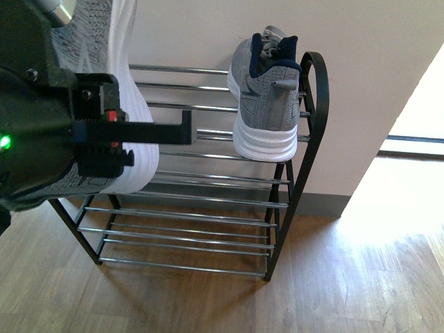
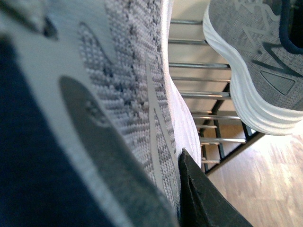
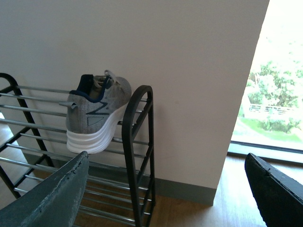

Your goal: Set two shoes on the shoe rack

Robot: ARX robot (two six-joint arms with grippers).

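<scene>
Left claw (image 1: pixel 163 132) fills the near foreground, clamped on a grey knit sneaker (image 1: pixel 90 35). That shoe hangs on end in front of the left part of the shoe rack (image 1: pixel 316 90), white sole turned toward its partner; whether it touches the rods I cannot tell. The second sneaker (image 1: pixel 267 90) sits on the top tier at the right end, heel toward us, close to the rounded side frame. Right claw (image 3: pixel 165 158) hovers off to the rack's right, spread wide, gripping nothing, above the wooden floor (image 1: pixel 347 277).
</scene>
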